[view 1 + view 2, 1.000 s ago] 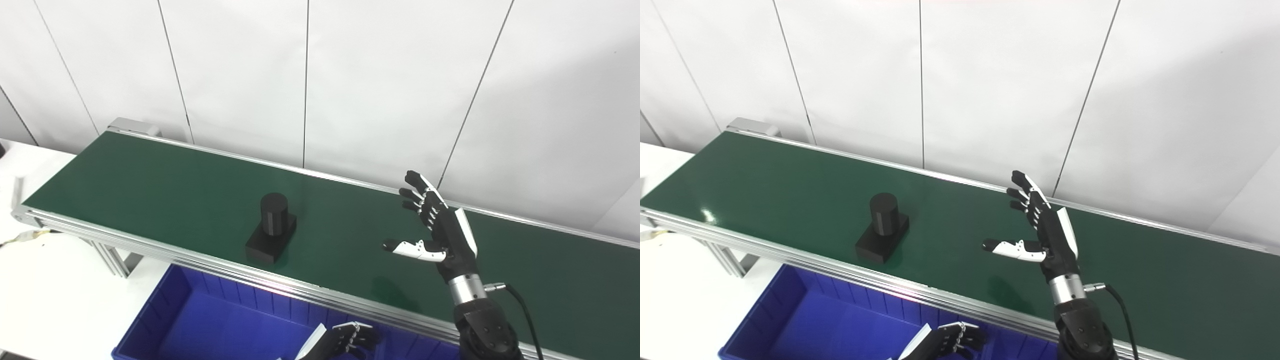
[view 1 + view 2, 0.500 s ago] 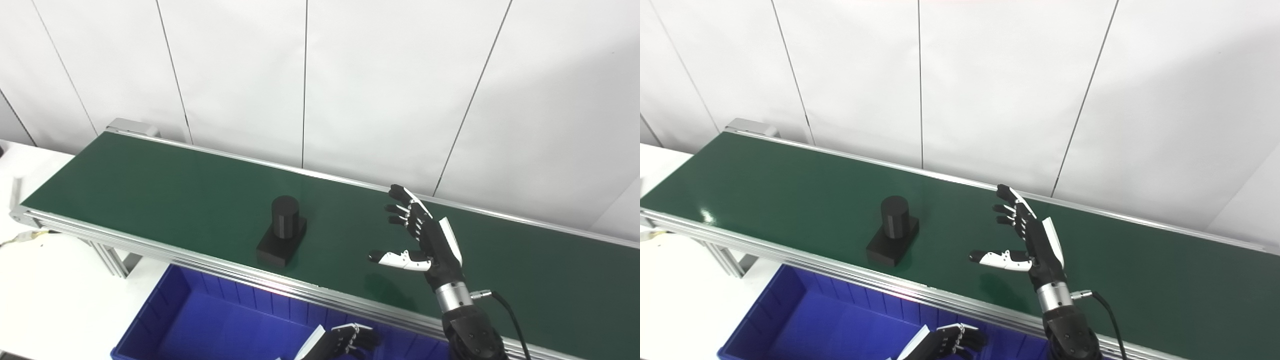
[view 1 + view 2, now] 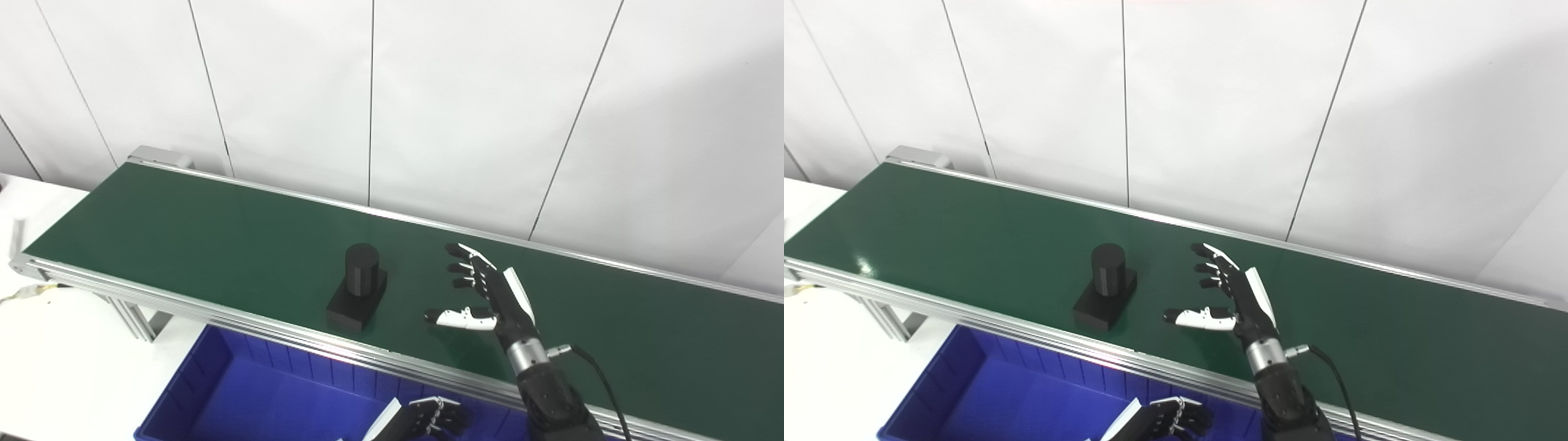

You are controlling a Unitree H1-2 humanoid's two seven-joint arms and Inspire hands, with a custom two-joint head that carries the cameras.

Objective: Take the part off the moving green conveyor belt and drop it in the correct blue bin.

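A black part (image 3: 359, 293), an upright cylinder on a square base, rides on the green conveyor belt (image 3: 184, 226) near its front edge. My right hand (image 3: 490, 299) is open above the belt, a short way to the right of the part, fingers and thumb spread toward it, not touching it. My left hand (image 3: 429, 416) hangs low over the blue bin (image 3: 257, 398) at the picture's bottom edge, fingers curled, holding nothing that I can see. It also shows in the right eye view (image 3: 1167, 419).
The belt's aluminium front rail (image 3: 257, 327) runs between the belt and the bin. A white panelled wall (image 3: 429, 92) stands behind the belt. A white table top (image 3: 55, 355) lies at the left. A black cable (image 3: 603, 386) trails from my right wrist.
The part has ridden the belt to the right. My right hand has moved left and down toward it, staying open. The left hand has not moved.
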